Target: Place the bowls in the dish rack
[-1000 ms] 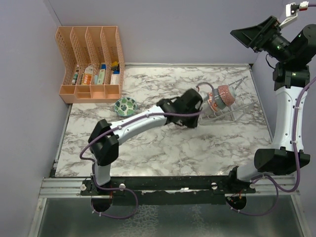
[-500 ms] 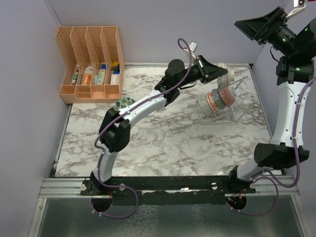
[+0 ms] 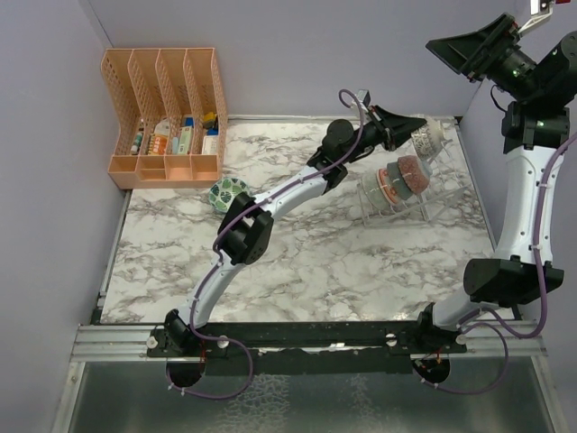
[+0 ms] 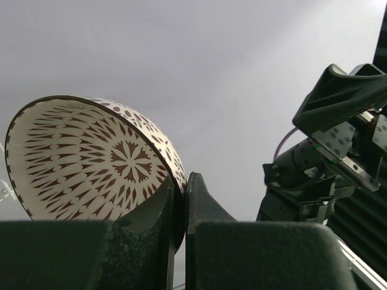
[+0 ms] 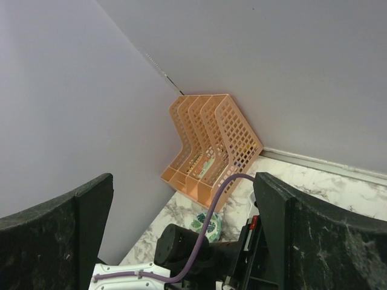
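My left gripper [image 3: 413,132] is shut on the rim of the pink-white lattice bowl [image 3: 429,140] and holds it in the air above the far end of the clear dish rack [image 3: 395,209]. In the left wrist view the jaws [image 4: 179,184] pinch the bowl's wall [image 4: 91,160], with its opening turned toward the camera. The rack holds bowls on edge, with a red-orange one [image 3: 411,171] at the right. A green-leaf bowl [image 3: 228,192] sits on the table; it also shows in the right wrist view [image 5: 204,223]. My right gripper [image 3: 469,50] is open and empty, raised high at the back right [image 5: 181,179].
An orange file organizer [image 3: 167,117] with small items stands at the back left corner; it also shows in the right wrist view [image 5: 211,151]. Purple walls close the back and the sides. The left arm [image 3: 270,203] stretches diagonally over the marble table [image 3: 297,271].
The left arm has risen from low beside the rack's left end and reached up and right; the lattice bowl now hangs over the rack's far end. The right arm has barely moved.
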`<action>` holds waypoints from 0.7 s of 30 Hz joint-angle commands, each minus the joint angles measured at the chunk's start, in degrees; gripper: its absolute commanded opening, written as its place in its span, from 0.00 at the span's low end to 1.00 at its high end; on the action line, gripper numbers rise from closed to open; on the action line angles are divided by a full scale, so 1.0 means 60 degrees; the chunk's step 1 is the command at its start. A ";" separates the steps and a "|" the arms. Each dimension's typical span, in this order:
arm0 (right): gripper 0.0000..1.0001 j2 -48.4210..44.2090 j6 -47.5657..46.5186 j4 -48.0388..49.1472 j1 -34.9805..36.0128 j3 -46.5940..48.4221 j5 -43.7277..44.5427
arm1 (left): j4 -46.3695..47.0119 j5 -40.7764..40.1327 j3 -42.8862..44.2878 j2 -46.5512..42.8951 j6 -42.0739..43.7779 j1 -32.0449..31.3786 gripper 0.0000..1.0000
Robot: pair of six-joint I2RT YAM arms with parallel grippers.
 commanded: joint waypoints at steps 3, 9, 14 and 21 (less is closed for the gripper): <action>1.00 0.0174 -0.0157 0.0110 -0.0135 -0.0052 -0.0241 | 0.0521 -0.0680 0.1073 0.0632 -0.1076 -0.0300 0.00; 1.00 0.0233 -0.0156 0.0139 -0.0238 0.0003 -0.0286 | 0.0244 -0.0682 0.1431 0.1107 -0.1138 -0.0321 0.00; 1.00 0.0257 -0.0143 0.0139 -0.0303 0.0012 -0.0315 | -0.0194 -0.0393 0.2099 0.1647 -0.1119 -0.0332 0.00; 1.00 0.0225 -0.0189 0.0154 -0.0377 -0.0004 -0.0330 | -0.0320 -0.0255 0.2020 0.1912 -0.1194 -0.0329 0.00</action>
